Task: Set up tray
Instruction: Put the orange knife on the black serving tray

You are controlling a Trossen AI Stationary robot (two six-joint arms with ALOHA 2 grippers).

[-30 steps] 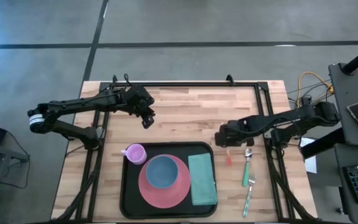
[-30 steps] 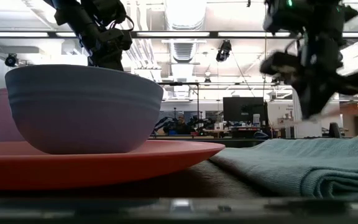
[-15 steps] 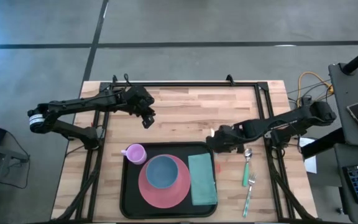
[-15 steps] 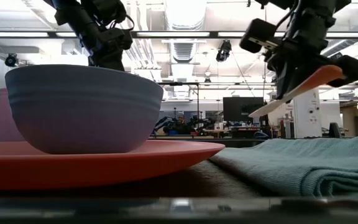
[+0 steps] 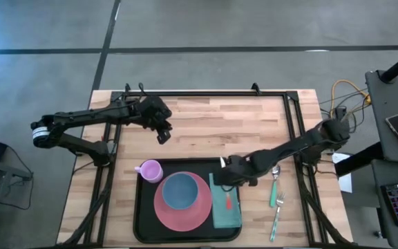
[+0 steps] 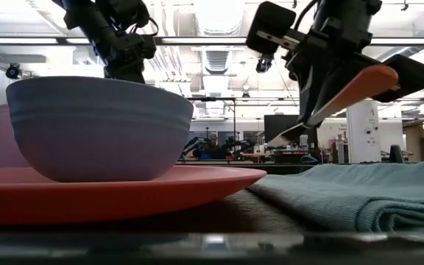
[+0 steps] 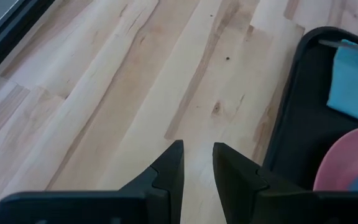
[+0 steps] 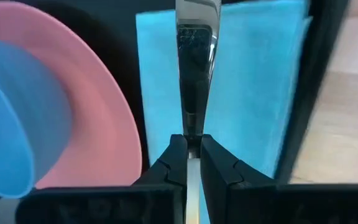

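Observation:
The black tray [image 5: 139,207] holds a pink plate [image 5: 200,205] with a blue bowl [image 5: 179,191] on it, a pink cup [image 5: 149,170] and a folded teal napkin [image 5: 231,207]. My right gripper [image 5: 231,178] hangs over the napkin [image 8: 247,93], shut on a knife [image 6: 344,92] with an orange handle and a silver blade. My left gripper [image 5: 163,133] waits above bare wood beyond the tray's far left corner, its fingers [image 7: 173,163] a narrow gap apart. My right gripper pinches the knife between its two fingers at the blade's base [image 8: 191,127], near the handle. The blade [image 8: 194,56] sticks out ahead past the fingertips. The knife is lifted clear above the napkin and tilted, its orange handle [image 6: 370,77] higher than its blade tip [image 6: 280,138].
A green-handled spoon [image 5: 275,181] and a fork [image 5: 276,218] lie on the wood to the right of the tray. A black frame rail [image 5: 206,93] runs along the table's far side and down both sides. Bare wood lies between the tray and the far rail.
My right gripper has carried the knife from the wood right of the tray toward the table's left and near edges, to above the napkin. The knife has turned in the air, and its orange handle now shows raised in the low view.

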